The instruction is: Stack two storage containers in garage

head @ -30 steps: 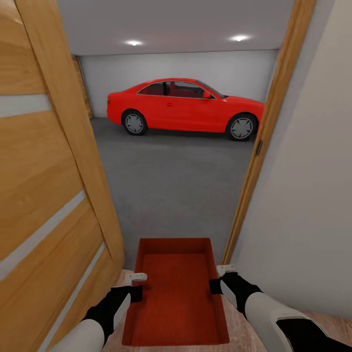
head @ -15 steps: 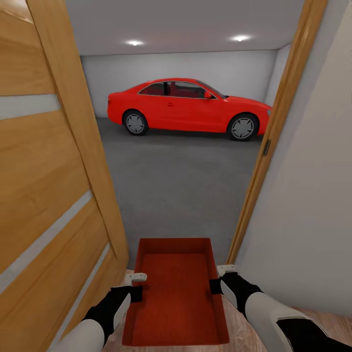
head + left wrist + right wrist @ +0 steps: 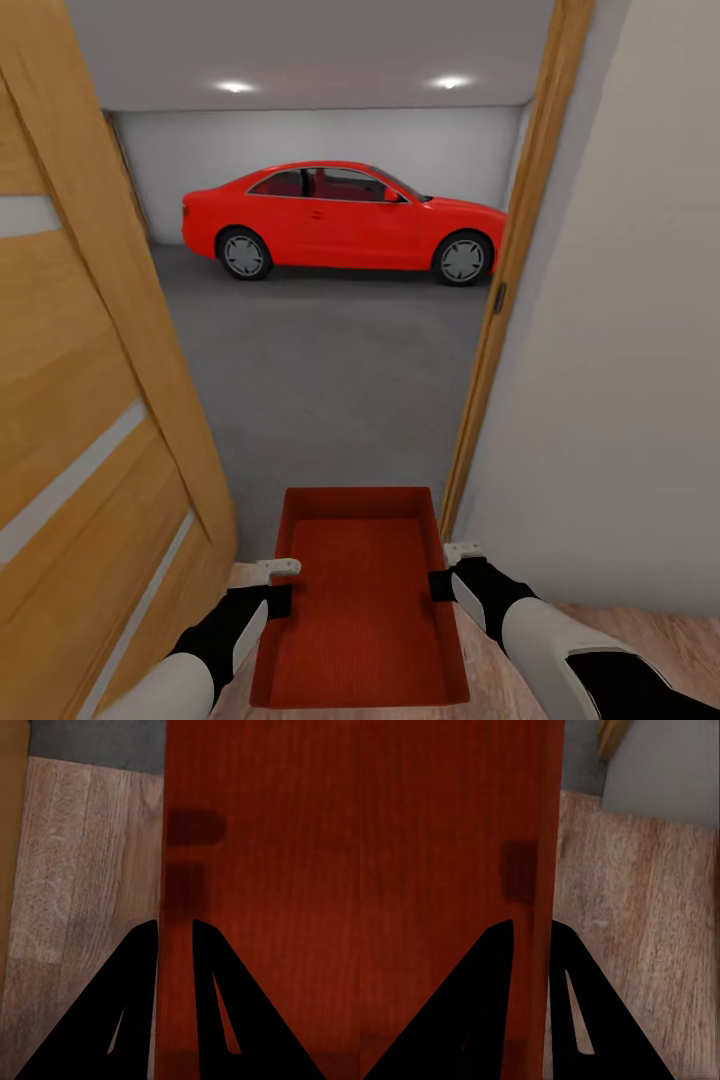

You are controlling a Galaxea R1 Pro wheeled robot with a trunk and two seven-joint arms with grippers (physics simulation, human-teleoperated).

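I hold one red-orange storage container [image 3: 360,600] level in front of me, open side up and with nothing in it. My left gripper [image 3: 277,585] is shut on its left wall and my right gripper [image 3: 448,570] is shut on its right wall. In the left wrist view the left gripper [image 3: 175,924] pinches the thin red wall [image 3: 163,832] between its dark fingers. The right wrist view has the right gripper [image 3: 532,924] clamped on the opposite wall [image 3: 551,810]. Through the doorway ahead lies the garage with its dark grey concrete floor [image 3: 320,370].
An open wooden door [image 3: 90,400] stands close on my left. The wooden door frame [image 3: 505,270] and a cream wall [image 3: 620,350] close in on my right. A red car [image 3: 335,220] is parked at the garage's far wall. Light wood planks [image 3: 82,870] lie under the container.
The whole view has shifted: the car and doorway now sit further left than half a second ago. Both grippers and the container keep the same place in the picture.
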